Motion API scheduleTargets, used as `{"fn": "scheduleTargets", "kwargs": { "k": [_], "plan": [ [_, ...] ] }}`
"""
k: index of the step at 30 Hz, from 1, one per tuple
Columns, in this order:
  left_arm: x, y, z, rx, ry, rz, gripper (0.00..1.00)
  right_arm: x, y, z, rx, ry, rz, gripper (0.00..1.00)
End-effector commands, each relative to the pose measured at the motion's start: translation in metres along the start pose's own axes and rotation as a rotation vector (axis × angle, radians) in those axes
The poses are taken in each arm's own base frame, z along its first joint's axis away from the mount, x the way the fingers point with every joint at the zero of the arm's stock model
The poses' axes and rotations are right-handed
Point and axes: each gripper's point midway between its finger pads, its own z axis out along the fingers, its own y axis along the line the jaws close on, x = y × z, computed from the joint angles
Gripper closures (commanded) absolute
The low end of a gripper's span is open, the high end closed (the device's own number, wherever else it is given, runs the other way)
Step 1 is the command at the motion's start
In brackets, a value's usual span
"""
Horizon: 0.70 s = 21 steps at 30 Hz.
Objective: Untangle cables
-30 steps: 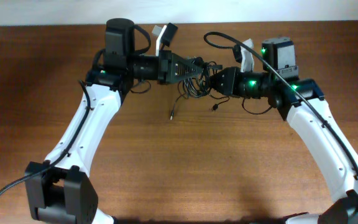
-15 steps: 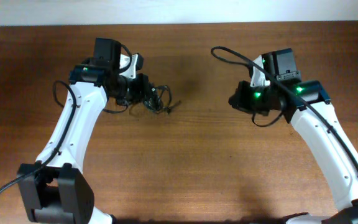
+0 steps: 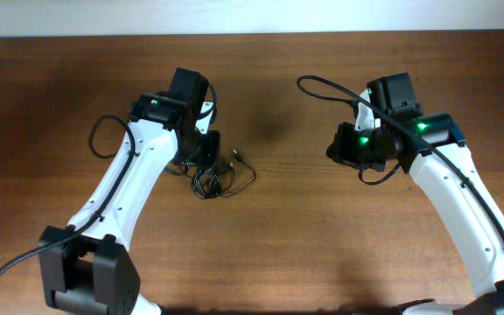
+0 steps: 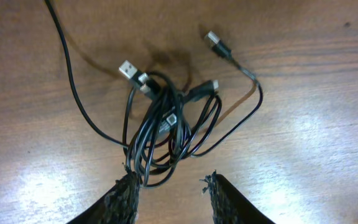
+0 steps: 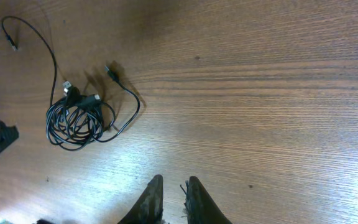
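Note:
The cables [image 3: 217, 181] are thin black wires with small plugs, bunched in a loose coil on the wooden table. In the left wrist view the cables [image 4: 166, 127] lie just ahead of my fingers, with silver plugs sticking out at the top. My left gripper [image 4: 169, 183] is open, and the coil's near loop lies by its left finger; from overhead it [image 3: 209, 163] hovers at the coil's upper edge. My right gripper [image 5: 173, 186] is shut and empty, far to the right [image 3: 338, 149]. The cables [image 5: 73, 121] show small at the left of its view.
A single thin strand [image 5: 33, 31] runs out from the coil toward the back left. The left arm's own thick cable [image 3: 103, 140] loops beside its forearm. The right arm's thick cable [image 3: 322, 83] arches above its wrist. Bare brown wood lies between the arms.
Both grippers held the bunch at the table's back centre. The right one let go and drew back right. The left one carried the bunch left, then toward me, and opened over it.

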Motion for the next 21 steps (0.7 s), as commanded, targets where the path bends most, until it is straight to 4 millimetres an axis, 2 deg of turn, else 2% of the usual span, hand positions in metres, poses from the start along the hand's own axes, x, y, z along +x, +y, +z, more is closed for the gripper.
{"fn": "scheduleTargets", "kwargs": {
  "k": [1, 6, 12, 13, 15, 16, 18, 19, 21],
  "plan": [
    [0.02, 0.007, 0.01, -0.025, 0.049, 0.0, 0.63, -0.001, -0.002, -0.007, 0.014, -0.027, -0.02, 0.85],
    [0.028, 0.018, 0.047, -0.062, 0.032, 0.001, 0.64, -0.002, -0.003, -0.007, 0.021, -0.03, -0.027, 0.85],
    [0.027, 0.021, 0.07, -0.068, -0.018, 0.003, 0.66, -0.002, -0.004, -0.007, 0.028, -0.034, -0.027, 0.81],
    [0.028, 0.022, 0.071, -0.068, -0.016, 0.003, 0.69, -0.003, -0.005, -0.007, 0.035, -0.037, -0.027, 0.81],
    [0.027, 0.021, 0.072, -0.064, -0.021, -0.001, 0.83, -0.003, -0.005, -0.007, 0.035, -0.037, -0.027, 0.81],
    [0.026, 0.021, 0.071, -0.062, -0.027, -0.007, 1.0, -0.003, -0.005, -0.007, 0.035, -0.037, -0.027, 0.81],
    [0.02, 0.015, 0.066, -0.032, -0.04, -0.029, 1.0, -0.003, -0.005, -0.007, 0.035, -0.037, -0.027, 0.81],
    [0.009, 0.004, 0.052, 0.021, -0.066, -0.025, 1.0, -0.003, -0.005, -0.007, 0.034, -0.037, -0.026, 0.81],
    [-0.016, -0.014, 0.01, 0.101, -0.138, -0.014, 1.0, -0.002, -0.002, -0.007, 0.018, -0.031, -0.027, 0.83]
  ]
}}
